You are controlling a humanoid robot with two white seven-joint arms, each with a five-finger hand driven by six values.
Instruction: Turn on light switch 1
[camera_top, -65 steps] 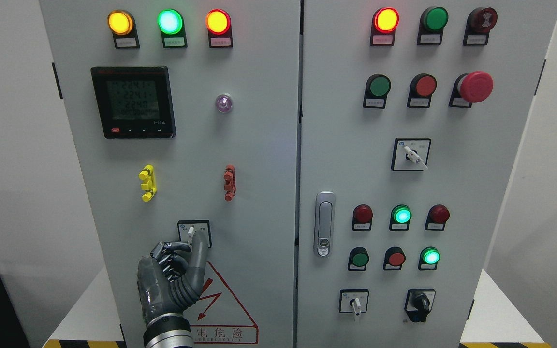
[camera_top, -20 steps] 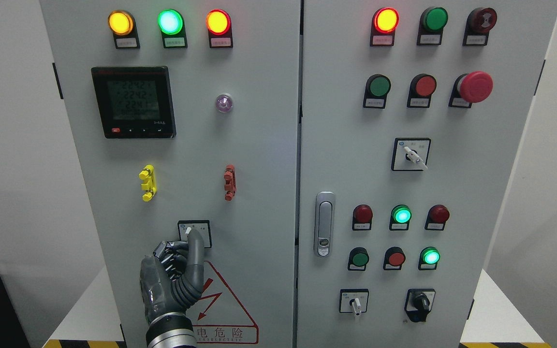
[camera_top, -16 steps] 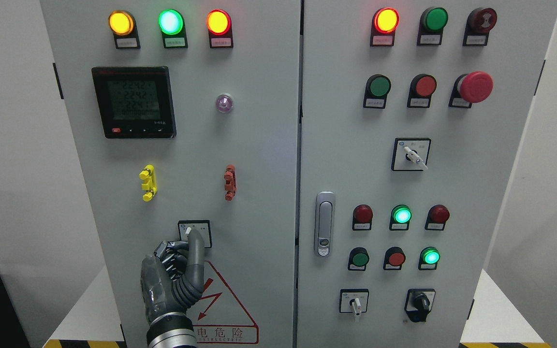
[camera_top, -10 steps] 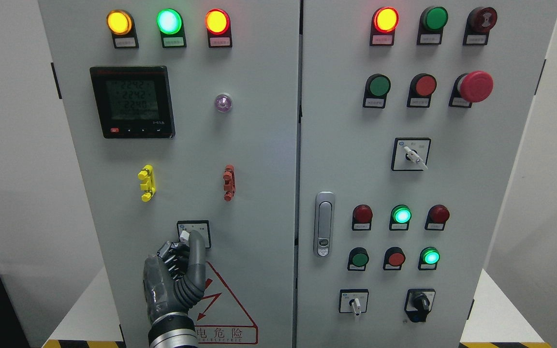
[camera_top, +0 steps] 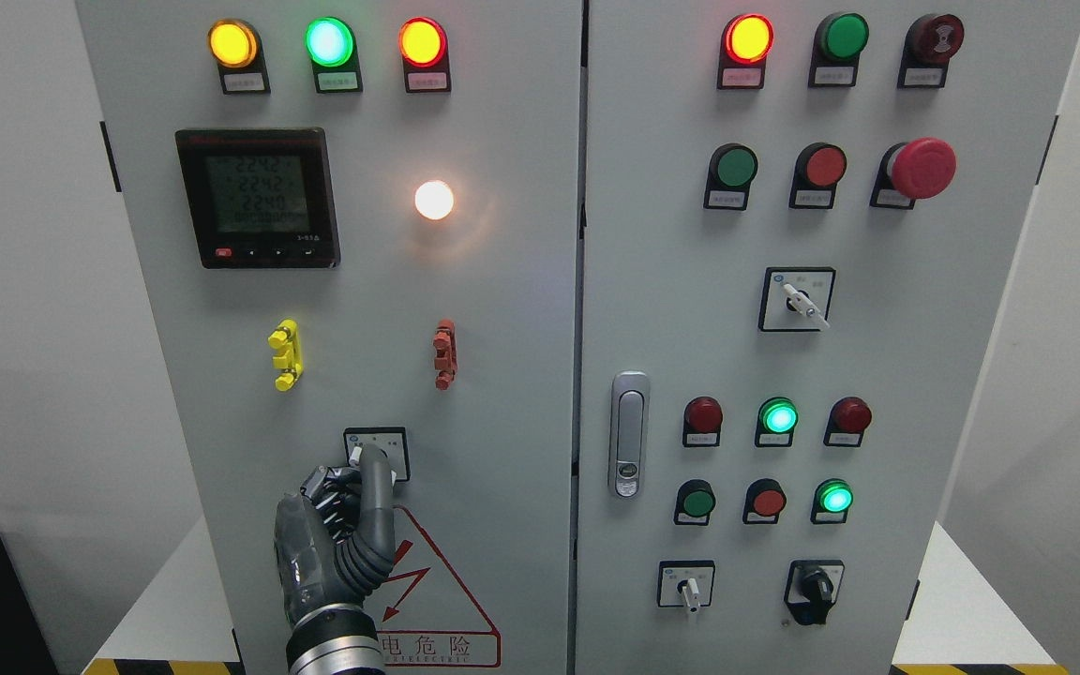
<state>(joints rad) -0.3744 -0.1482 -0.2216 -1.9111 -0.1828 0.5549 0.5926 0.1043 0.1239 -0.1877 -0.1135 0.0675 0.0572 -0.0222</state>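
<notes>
Light switch 1 (camera_top: 388, 441) is a small rotary selector on a black-framed plate, low on the left cabinet door. My left hand (camera_top: 364, 469) comes up from the bottom edge. Its thumb is stretched upward across the switch, touching the white lever (camera_top: 353, 457), which points to the upper left. The other fingers are curled in. The thumb hides most of the knob. The round lamp (camera_top: 434, 200) higher on the same door glows bright white. My right arm is out of view.
The left door also carries a digital meter (camera_top: 259, 199), three lit pilot lamps (camera_top: 329, 42), a yellow clip (camera_top: 285, 354), a red clip (camera_top: 444, 353) and a warning sticker (camera_top: 442, 591). The right door has a handle (camera_top: 629, 434), buttons, selectors and a red emergency stop (camera_top: 922, 169).
The thumb pushed the white lever over to the left. The round lamp, dark in the earlier frames, is now lit.
</notes>
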